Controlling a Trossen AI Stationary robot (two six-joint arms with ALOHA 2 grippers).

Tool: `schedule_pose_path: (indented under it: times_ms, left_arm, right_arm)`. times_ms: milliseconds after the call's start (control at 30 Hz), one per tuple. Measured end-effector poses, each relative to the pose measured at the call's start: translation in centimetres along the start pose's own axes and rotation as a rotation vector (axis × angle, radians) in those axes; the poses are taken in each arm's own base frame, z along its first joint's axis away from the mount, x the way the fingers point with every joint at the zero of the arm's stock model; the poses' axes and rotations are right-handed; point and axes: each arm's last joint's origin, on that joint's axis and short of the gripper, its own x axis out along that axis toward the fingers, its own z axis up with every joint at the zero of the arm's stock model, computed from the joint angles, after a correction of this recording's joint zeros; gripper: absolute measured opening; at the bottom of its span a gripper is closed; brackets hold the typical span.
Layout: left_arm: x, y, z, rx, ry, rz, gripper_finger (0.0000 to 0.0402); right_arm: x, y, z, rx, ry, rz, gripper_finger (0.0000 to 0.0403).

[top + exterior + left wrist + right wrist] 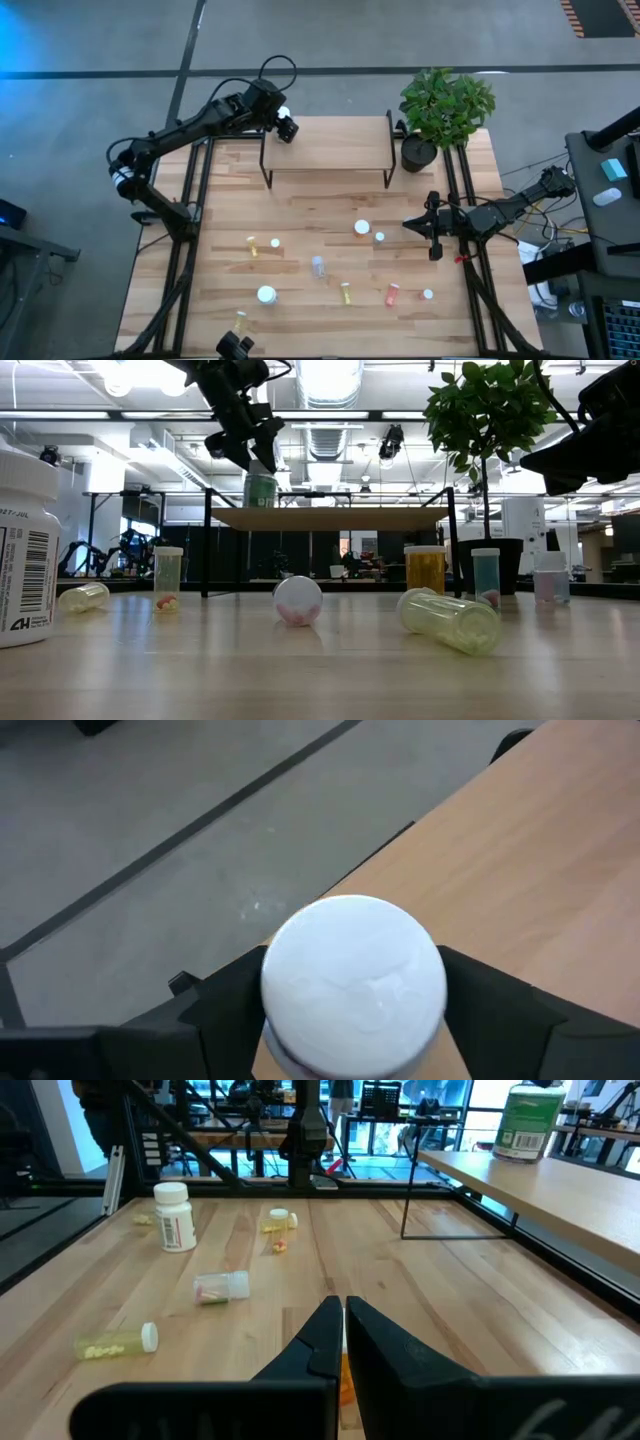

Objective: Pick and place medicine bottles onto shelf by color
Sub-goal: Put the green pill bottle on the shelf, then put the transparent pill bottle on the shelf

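Note:
A green medicine bottle (260,492) with a white cap (352,985) stands upright on the far left corner of the shelf (325,150). My left gripper (287,124) comes down on it at a slant from the left, one finger on each side of the cap. Several more medicine bottles are on the tabletop in front of the shelf. Some stand and some lie on their sides, such as a yellow one (252,247), a clear one (318,266) and an orange one (392,293). My right gripper (340,1320) is shut and hovers at the table's right side. My left gripper's fingers (230,1010) stand close against two opposite sides of the white cap (275,990), slanting down from above. Whether they touch the cap I cannot tell. The bottle stands on its base on the shelf board (540,850).
A potted plant (445,105) stands at the shelf's right end. A large white bottle (25,550) stands near the table's front left. The rest of the shelf board (540,1190) is bare. Black frame rails run along both table sides.

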Motion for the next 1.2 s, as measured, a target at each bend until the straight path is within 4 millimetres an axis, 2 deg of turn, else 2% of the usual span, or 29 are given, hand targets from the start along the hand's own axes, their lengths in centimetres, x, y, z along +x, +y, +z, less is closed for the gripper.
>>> schedule_pose_path:
  times_ms: [167,400,633,967,1067,1200]
  left_arm:
    - [0.1,0.2,0.1,-0.005,-0.012,0.024,0.0281]
    - [-0.2,0.3,0.2,0.017,-0.021,0.024,0.0285]
    - [-2.1,0.7,0.7,0.002,-0.076,0.020,0.0285]
    - [-6.2,1.7,0.2,-0.004,-0.121,0.006,0.0286]
    - [-7.3,1.7,-0.5,0.006,-0.120,-0.008,0.0286]
    - [-8.3,1.4,-2.7,0.017,-0.147,-0.042,0.0286]
  right_arm:
    - [0.0,0.0,0.0,0.000,0.000,0.000,0.0009]
    - [0.0,0.0,0.0,-0.001,0.000,0.000,0.0009]
    - [0.0,0.0,0.0,-0.001,0.000,0.000,0.0009]
    - [0.0,0.0,0.0,0.000,0.000,0.000,0.0009]
    - [0.0,0.0,0.0,-0.002,0.000,0.000,0.0009]
    - [0.0,0.0,0.0,-0.001,0.000,0.000,0.0009]
